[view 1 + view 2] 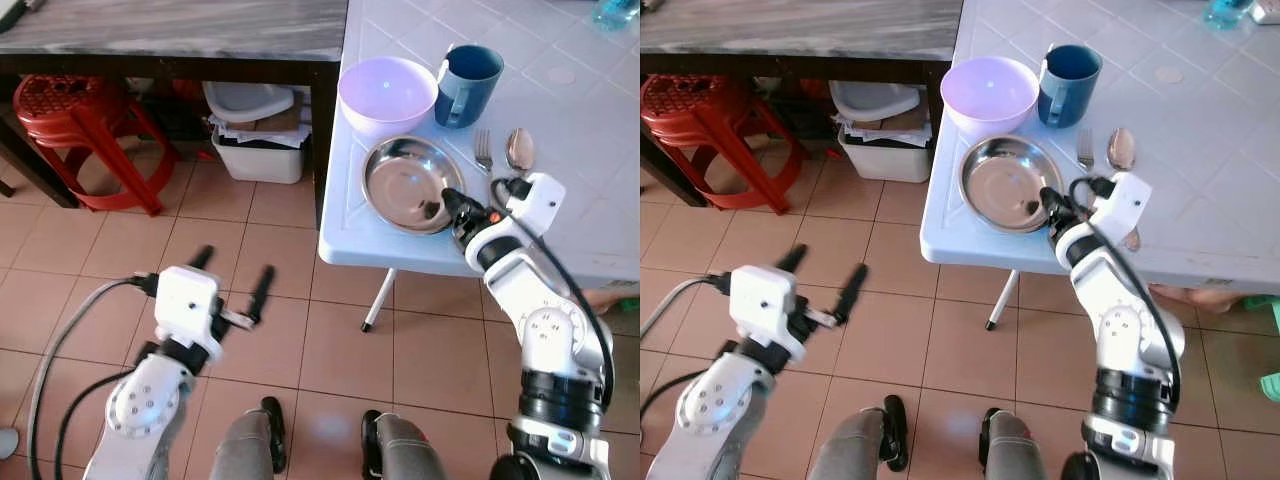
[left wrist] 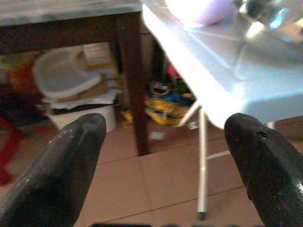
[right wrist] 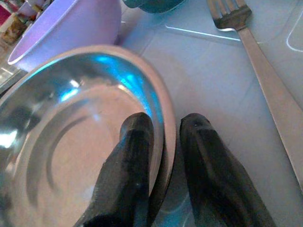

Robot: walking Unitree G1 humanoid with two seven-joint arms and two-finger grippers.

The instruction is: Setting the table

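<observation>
Nearest to us, a person's two grey-trousered legs [image 1: 250, 445] stand on the terracotta floor tiles [image 1: 300, 300]. The left gripper [image 1: 232, 275] hangs low over those tiles, clear of the table, its two black fingers [image 2: 66, 165] spread wide with nothing between them.

Just beyond, at the near edge of the white table [image 1: 600, 200], the right gripper [image 3: 163, 142] has its fingers pinched on the near right rim of the steel plate [image 1: 410, 185]; in the right wrist view we see one finger [image 3: 128, 161] inside the dish and the other outside on the tabletop, the rim between them with almost no gap. The plate is round and shallow, polished enough to throw back blue and white glints, with faint concentric rings in its well. It sits near the table's front left corner, and we cannot tell whether it lies flat or is tipped slightly.

To the right of the plate lie a fork [image 1: 483, 150] and a spoon [image 1: 519, 150], side by side; their long axes run toward and away from us, the tines and the bowl at the far end, the handles coming toward the robot's wrist.

Farther back, a pale lilac bowl [image 1: 387, 93] stands upright just behind the plate, and a dark blue mug [image 1: 467, 85] stands beside it on the right, handle turned toward the bowl.

Off to the left, past the table, we see a red plastic stool [image 1: 85, 125] and a white storage bin [image 1: 258, 150] under a dark wooden table [image 1: 180, 35].
</observation>
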